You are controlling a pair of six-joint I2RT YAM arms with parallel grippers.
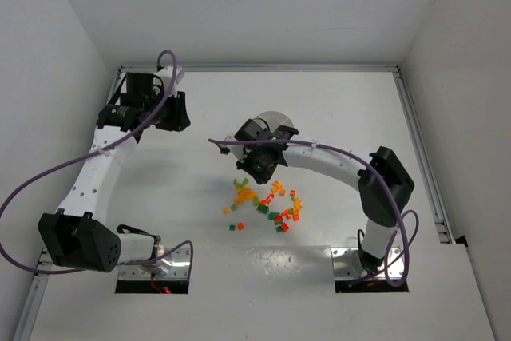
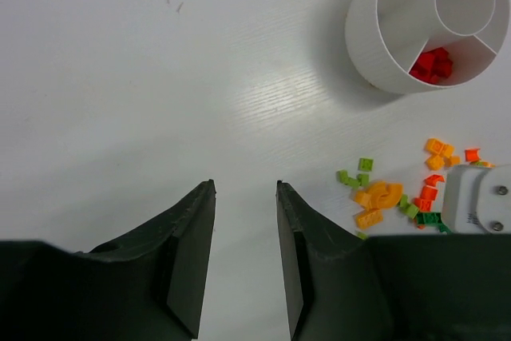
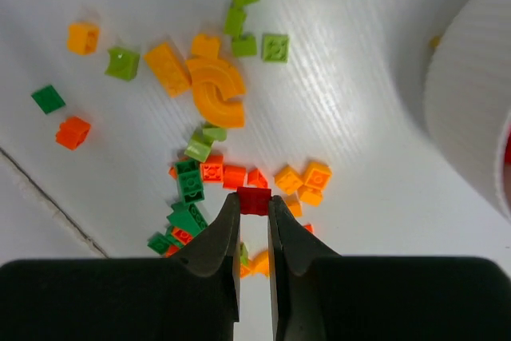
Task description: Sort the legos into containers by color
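Legos (image 1: 263,201) are mostly unsorted, by my reading, so this job is in its early part. Seen from above, the white dish (image 2: 375,45) sits near the middle of the bench (image 1: 335,101), half hidden under the right arm. The loose heap spreads near the dish's 6 o'clock.

From the left wrist view, one wedge of the dish, at about 7 o'clock of the round hub (image 2: 467,1), holds a small clutch of red bricks (image 2: 433,65). The other wedges that show look bare, though the frame edge cuts off part of the dish. So red is begun, while orange, yellow and green seem not yet started. Dozens of pieces lie on the bench, a few reds among them.

The left fingers (image 2: 204,205) stand apart with nothing between them. They hang over bare bench at the dish's 9 o'clock, well apart from it. The right fingers (image 3: 229,221) are clenched on one red brick (image 3: 255,199) over the heap, between heap and dish. The brick has cleared the bench. It likely belongs in the red wedge.
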